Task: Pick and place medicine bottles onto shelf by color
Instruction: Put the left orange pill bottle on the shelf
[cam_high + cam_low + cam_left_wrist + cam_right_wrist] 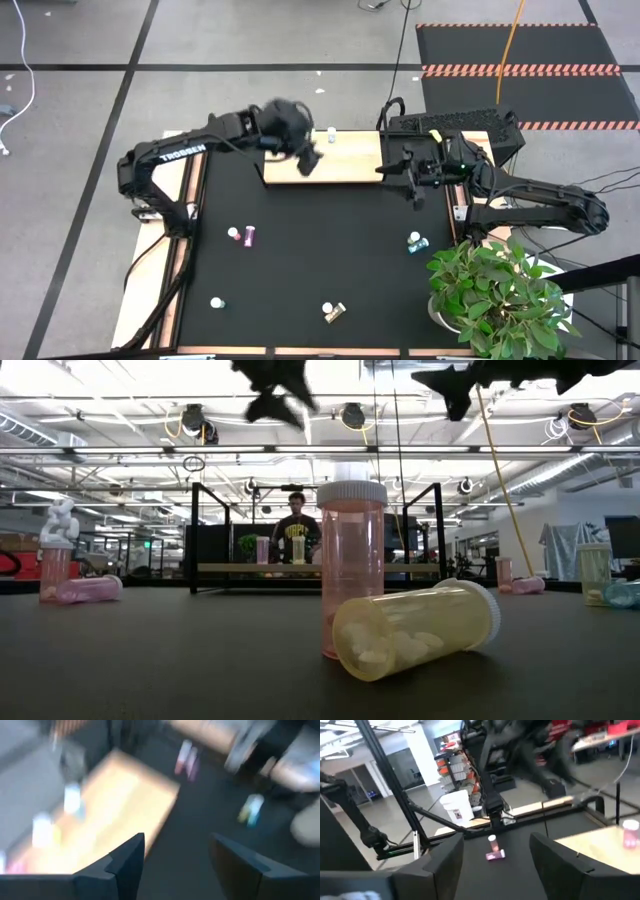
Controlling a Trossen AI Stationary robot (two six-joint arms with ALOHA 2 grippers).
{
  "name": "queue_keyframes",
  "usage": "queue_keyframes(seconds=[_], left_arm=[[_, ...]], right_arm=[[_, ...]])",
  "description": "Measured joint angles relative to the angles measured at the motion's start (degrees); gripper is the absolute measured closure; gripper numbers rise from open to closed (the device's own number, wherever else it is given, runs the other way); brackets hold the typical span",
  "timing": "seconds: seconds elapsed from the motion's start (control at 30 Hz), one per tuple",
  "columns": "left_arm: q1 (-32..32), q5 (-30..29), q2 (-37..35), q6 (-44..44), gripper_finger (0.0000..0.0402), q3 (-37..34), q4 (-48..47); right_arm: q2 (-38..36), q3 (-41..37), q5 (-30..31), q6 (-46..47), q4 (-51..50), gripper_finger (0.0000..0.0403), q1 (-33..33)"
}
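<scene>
The left gripper (305,160) is hovering over the shelf (350,160), fingers spread and empty. The right gripper (412,190), also spread, is waiting beside it. Medicine bottles (240,235) are lying scattered on the table (some possibly shelved already). Risk: sweeping shelved bottles over.

A: Nearest the lens?
B: A yellow bottle (415,628) lay on its side, white pills inside, cap to the right. A pink bottle (351,570) stood upright just behind, touching or nearly so.
A: Farther back?
B: The shelf (318,567) carried two or three small bottles. A person (297,530) sat beyond it.
A: The edges?
B: At left, a pink pair (73,582), one upright and one lying. At right, more bottles (598,578). Two dark grippers hung blurred overhead, left gripper (272,388) and right gripper (455,388).
</scene>
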Motion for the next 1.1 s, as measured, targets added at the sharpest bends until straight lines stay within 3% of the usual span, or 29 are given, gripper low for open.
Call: queue_keyframes(seconds=[0.2, 0.37, 0.47, 0.73, 0.87, 1.1], left_arm=[[-10.31, -8.45, 0.01, -18.03, 0.0220, -0.02, -22.20], [-19.52, -11.60, -0.01, -24.03, 0.0237, -0.02, -25.63], [-23.05, -12.63, -0.01, -26.22, 0.0240, -0.02, -25.42], [-22.40, -16.97, -1.43, -26.92, 0.0240, -0.09, -30.31], [-21.00, -17.07, -4.68, -26.86, 0.0240, -0.07, -36.37], [-24.33, -20.54, -11.44, -26.74, 0.0240, 0.00, -41.71]], right_arm=[[3.44, 0.00, 1.03, 6.57, -1.61, 0.0236, 0.42], [7.79, 0.00, -0.08, 6.40, -1.80, 0.0261, 5.23], [10.37, 0.00, 2.35, 7.42, -0.19, 0.0263, 9.92], [18.40, 3.31, 10.67, 10.24, 3.36, 0.0263, 19.20], [23.52, 8.98, 11.58, 9.12, 3.41, 0.0263, 21.57], [33.81, 20.23, 19.52, 8.32, 3.12, 0.0264, 25.34]])
